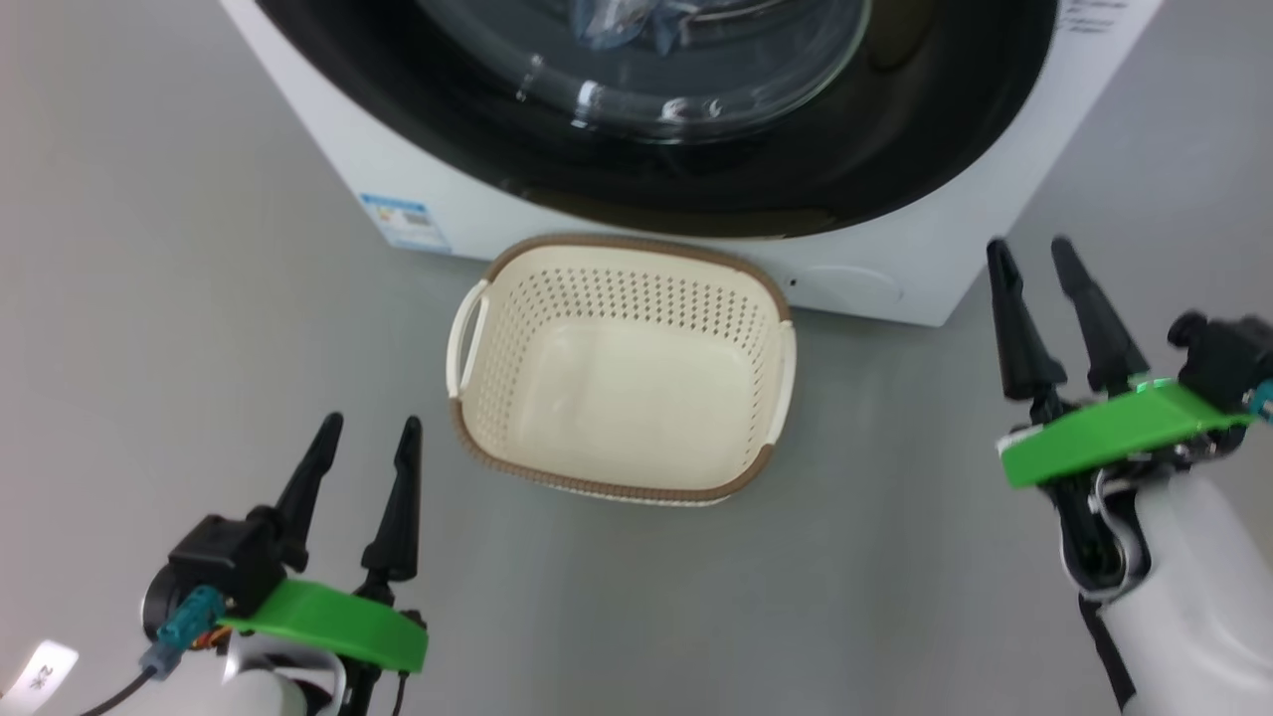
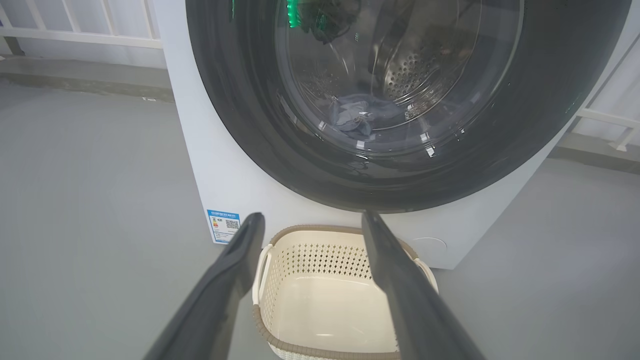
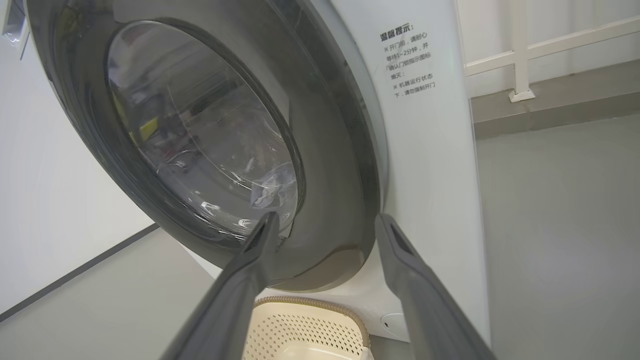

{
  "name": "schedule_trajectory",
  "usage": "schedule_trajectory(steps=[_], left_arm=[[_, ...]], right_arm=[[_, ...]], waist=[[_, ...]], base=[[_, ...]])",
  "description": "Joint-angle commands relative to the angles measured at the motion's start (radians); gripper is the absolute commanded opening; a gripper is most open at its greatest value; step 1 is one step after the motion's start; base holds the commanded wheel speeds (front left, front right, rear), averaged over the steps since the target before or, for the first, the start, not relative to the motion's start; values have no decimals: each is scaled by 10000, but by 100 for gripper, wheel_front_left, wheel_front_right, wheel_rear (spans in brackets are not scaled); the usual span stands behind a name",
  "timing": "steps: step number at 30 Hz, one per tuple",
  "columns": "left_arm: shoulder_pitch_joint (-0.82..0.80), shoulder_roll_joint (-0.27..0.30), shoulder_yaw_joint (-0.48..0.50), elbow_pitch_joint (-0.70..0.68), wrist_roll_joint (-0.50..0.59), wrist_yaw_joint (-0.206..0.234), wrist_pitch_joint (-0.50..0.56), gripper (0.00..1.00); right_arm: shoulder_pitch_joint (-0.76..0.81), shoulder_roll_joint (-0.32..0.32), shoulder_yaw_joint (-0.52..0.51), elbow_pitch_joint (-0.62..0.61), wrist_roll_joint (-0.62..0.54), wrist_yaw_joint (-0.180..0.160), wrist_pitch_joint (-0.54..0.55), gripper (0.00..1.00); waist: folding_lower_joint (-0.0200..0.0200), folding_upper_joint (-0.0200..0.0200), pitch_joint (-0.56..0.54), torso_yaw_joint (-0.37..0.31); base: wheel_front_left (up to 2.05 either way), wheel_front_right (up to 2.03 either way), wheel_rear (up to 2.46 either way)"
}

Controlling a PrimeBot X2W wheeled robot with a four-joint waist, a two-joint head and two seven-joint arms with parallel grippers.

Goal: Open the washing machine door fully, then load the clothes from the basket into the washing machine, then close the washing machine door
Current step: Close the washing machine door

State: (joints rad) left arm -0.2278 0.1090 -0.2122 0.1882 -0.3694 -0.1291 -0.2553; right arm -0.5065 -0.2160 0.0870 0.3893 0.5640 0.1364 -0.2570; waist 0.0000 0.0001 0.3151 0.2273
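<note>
Both left gripper (image 1: pixel 370 421) and right gripper (image 1: pixel 1027 243) gape wide, empty. Bare floor (image 1: pixel 199 298) flanks the basket (image 1: pixel 617 242) beside the washing machine door (image 1: pixel 895 149).

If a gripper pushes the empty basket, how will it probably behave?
The basket looks like perforated plastic and is empty, so it is probably light yet fairly stiff. On the smooth floor it would likely slide rather than tip, being wide and low.

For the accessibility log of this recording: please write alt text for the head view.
An empty cream basket sits on the grey floor before the white washing machine, whose black-rimmed door is shut with blue clothes behind the glass. The left gripper and right gripper hang open either side, holding nothing.
</note>
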Motion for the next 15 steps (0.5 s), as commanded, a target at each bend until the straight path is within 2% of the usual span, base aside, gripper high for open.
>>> schedule_trajectory(steps=[1,15], left_arm=[[97,340,412,-123,-33,-15,-65,100],[988,917,619,289,-189,-15,-65,100]], right_arm=[[399,104,193,-239,-73,-57,-48,100],[2573,39,377,-8,-159,-57,-48,100]], waist=[[0,-1,-618,-558],[0,-1,-1759,-1802]], base=[[0,0,0],[0,0,0]])
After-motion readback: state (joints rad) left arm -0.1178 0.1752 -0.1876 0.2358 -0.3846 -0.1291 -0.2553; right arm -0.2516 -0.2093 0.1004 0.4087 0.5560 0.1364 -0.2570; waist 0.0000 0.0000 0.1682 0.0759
